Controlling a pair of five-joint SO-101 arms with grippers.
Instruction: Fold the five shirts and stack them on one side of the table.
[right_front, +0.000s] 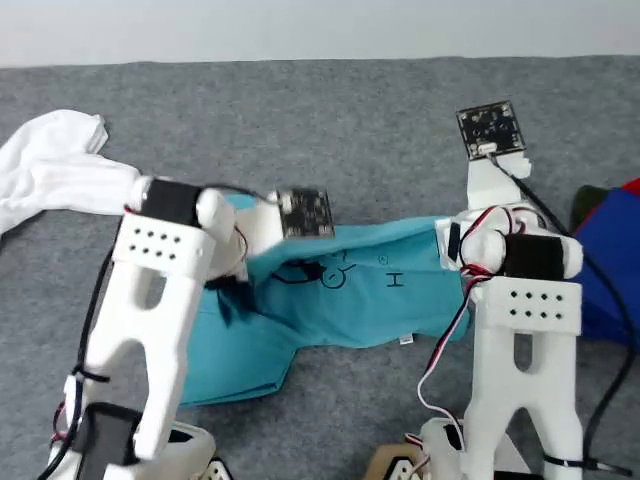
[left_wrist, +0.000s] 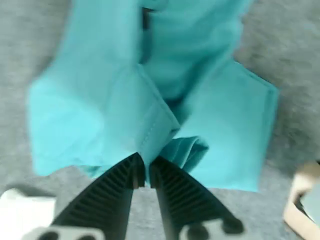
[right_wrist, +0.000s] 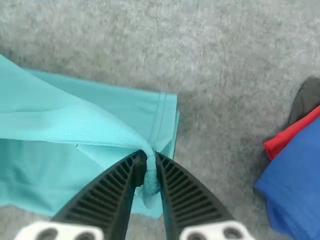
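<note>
My right hand (right_wrist: 148, 167), pinching just a thin hem, could lose it if I pull against my left hand (left_wrist: 145, 169), clamped on a bunched fold, since the turquoise printed T-shirt (right_front: 370, 300) spans between both over the middle of the grey felt counter (right_front: 300, 110).

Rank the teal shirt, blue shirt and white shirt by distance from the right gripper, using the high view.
1. teal shirt, pinched in the right gripper.
2. blue shirt, on the right, beside that arm.
3. white shirt, far left.
</note>
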